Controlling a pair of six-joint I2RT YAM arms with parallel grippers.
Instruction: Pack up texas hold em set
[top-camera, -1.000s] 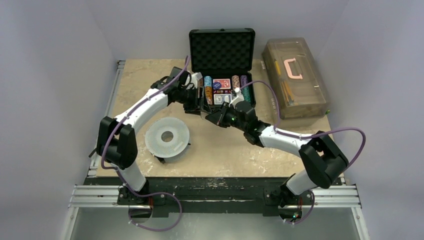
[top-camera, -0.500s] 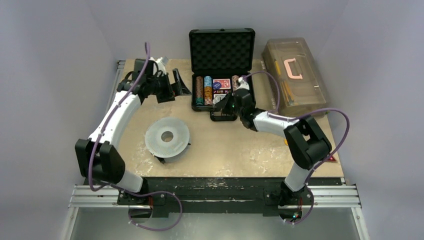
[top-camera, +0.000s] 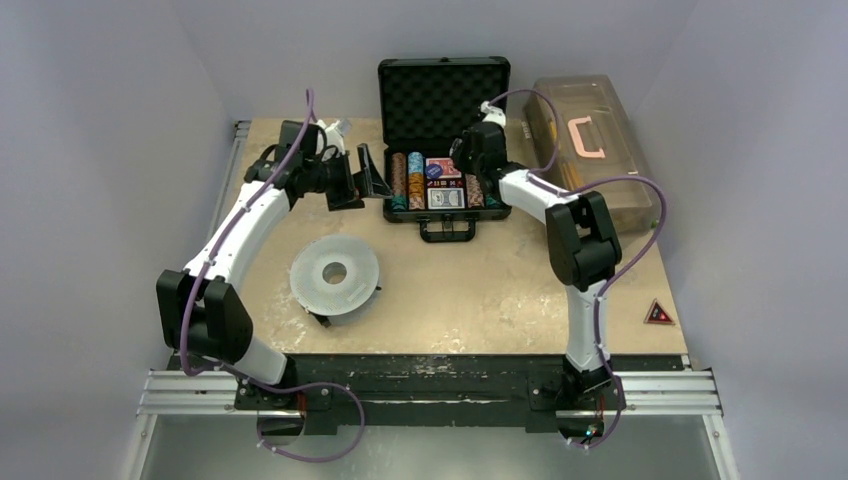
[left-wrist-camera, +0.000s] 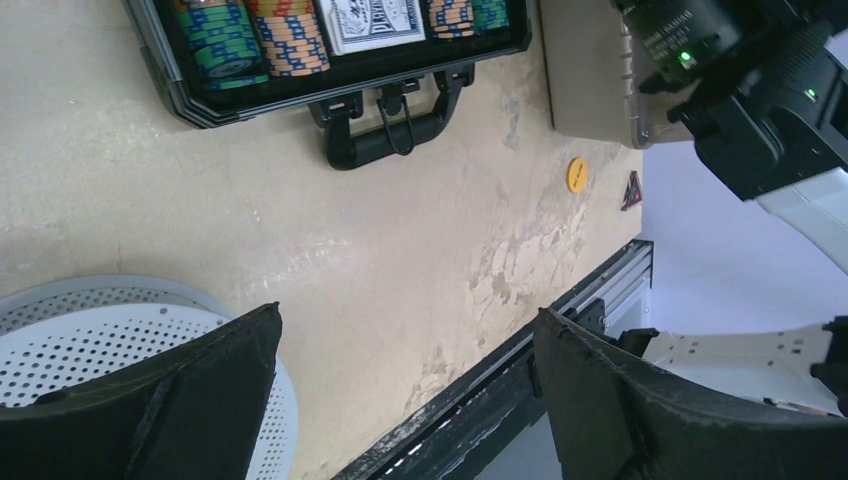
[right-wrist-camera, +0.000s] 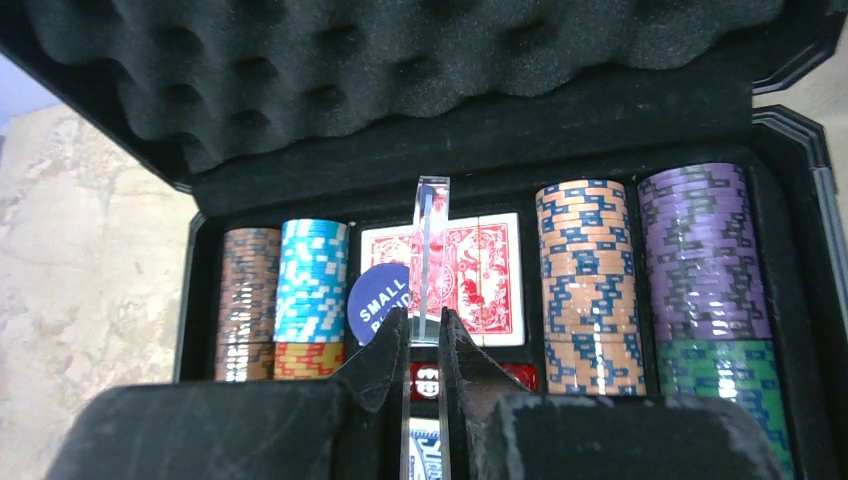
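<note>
Left gripper (left-wrist-camera: 407, 318) withdrawn, jaws apart, empty | right gripper (right-wrist-camera: 422, 328), clamping thin clear plastic button (right-wrist-camera: 430, 235), now over small black briefcase (right-wrist-camera: 792, 140) | stowing pending

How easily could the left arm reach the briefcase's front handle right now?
Probably yes: the left gripper, jaws open, hangs just left of the briefcase, with bare table between it and the handle. The right gripper sits farther back over the chips, off that path.

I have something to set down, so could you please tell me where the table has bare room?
Widest bare patch: table between disc, case handle and right arm. Another lies near the triangle sticker, right of that arm. Crowded: left gripper, open beside the case; right gripper, shut on a clear piece over it; toolbox close alongside.
</note>
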